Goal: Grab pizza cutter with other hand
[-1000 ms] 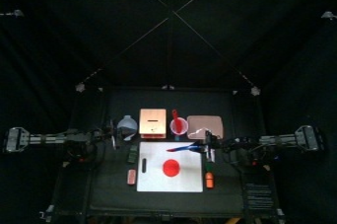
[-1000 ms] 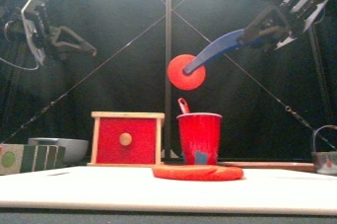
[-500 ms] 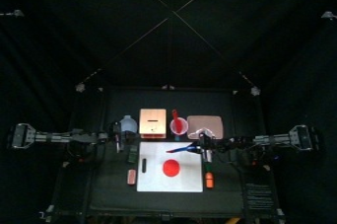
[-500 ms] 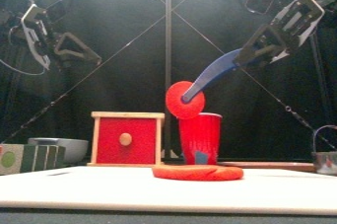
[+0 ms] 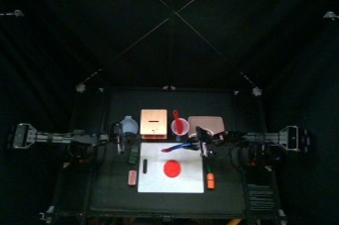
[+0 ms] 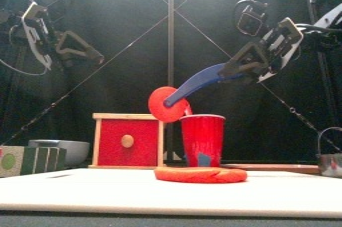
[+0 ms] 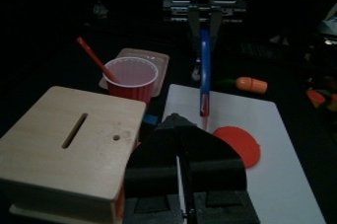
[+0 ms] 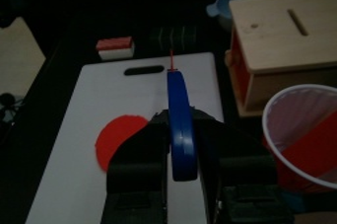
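Front view: right gripper (image 6: 251, 67) clamped on the blue stick handle of the pizza cutter (image 6: 201, 80), held in the air, tilted, red round wheel end lowest and just left of the red plastic cup (image 6: 202, 139). Right wrist view confirms — blue handle pinched between both jaws, pointing out over the white cutting board (image 8: 132, 95).

Left gripper (image 6: 83, 45) up high on the left side, well apart from the cutter, nothing in it; jaws seen from the left wrist view, but cannot tell how far apart they stand.

On the surface (image 5: 103, 169):
- red flat disc (image 6: 201, 174) lying on the white board, near the front
- red cup with a red utensil in it
- light wooden box with a red front and a slot on top (image 6: 128, 140), beside the cup
- orange carrot and red block at the board's edges — small in the top view

Cutter over the board's rear part in the top view, between the two arms.
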{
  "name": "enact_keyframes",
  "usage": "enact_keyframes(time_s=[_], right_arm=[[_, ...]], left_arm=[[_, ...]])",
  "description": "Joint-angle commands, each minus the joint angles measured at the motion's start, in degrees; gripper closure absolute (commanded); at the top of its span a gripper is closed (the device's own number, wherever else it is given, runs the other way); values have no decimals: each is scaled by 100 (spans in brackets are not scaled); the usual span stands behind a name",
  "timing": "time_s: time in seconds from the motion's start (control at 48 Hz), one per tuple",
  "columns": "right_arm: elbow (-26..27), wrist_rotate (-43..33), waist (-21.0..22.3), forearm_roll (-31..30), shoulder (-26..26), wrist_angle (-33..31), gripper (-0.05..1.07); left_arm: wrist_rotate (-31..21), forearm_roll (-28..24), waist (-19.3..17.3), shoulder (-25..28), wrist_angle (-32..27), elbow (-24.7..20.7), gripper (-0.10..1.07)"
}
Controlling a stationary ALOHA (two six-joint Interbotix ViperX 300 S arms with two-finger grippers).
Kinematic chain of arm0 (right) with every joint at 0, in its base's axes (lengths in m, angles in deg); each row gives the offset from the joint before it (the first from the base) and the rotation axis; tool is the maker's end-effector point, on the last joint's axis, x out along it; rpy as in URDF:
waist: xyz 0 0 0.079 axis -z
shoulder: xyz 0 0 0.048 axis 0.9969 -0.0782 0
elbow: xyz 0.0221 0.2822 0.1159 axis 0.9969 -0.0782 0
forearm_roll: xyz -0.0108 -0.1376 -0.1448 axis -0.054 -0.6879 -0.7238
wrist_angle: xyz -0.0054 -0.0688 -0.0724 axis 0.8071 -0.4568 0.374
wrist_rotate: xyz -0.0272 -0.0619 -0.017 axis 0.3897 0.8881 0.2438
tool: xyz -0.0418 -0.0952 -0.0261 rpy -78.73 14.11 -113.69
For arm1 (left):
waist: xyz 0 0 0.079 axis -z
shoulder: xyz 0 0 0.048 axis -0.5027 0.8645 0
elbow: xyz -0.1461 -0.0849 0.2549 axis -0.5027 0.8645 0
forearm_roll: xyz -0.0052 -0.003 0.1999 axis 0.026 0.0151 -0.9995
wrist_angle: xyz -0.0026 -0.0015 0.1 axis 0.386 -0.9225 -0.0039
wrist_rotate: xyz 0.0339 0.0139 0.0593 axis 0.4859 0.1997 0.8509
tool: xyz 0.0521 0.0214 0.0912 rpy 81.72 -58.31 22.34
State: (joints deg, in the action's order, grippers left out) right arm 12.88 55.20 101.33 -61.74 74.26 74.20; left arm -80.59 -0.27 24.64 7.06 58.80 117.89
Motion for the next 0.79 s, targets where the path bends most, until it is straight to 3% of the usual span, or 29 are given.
enact_keyframes(time_s=[0.0, 0.167, 0.312, 0.479, 0.562, 0.771], right_arm=[[-123, 729, -229, 923, 62, 299, 61], [-62, 1767, -835, 2162, 35, 308, 61], [0, 1775, -1248, 2408, -88, 290, 61], [141, 1784, -1556, 2733, -439, 290, 61], [229, 1784, -1626, 2777, -668, 290, 61], [571, 1784, -1828, 2900, -1222, 290, 61]], left_arm=[[9, -53, 9, 70, 53, -141, 78], [9, -132, 167, 571, 255, -167, 75], [9, -123, 501, 1389, 650, -360, 62], [70, -141, 888, 2479, 1028, -932, 32], [193, -123, 993, 2760, 1107, -1116, 22], [510, 0, 1257, 3120, 1169, -1547, 18]])
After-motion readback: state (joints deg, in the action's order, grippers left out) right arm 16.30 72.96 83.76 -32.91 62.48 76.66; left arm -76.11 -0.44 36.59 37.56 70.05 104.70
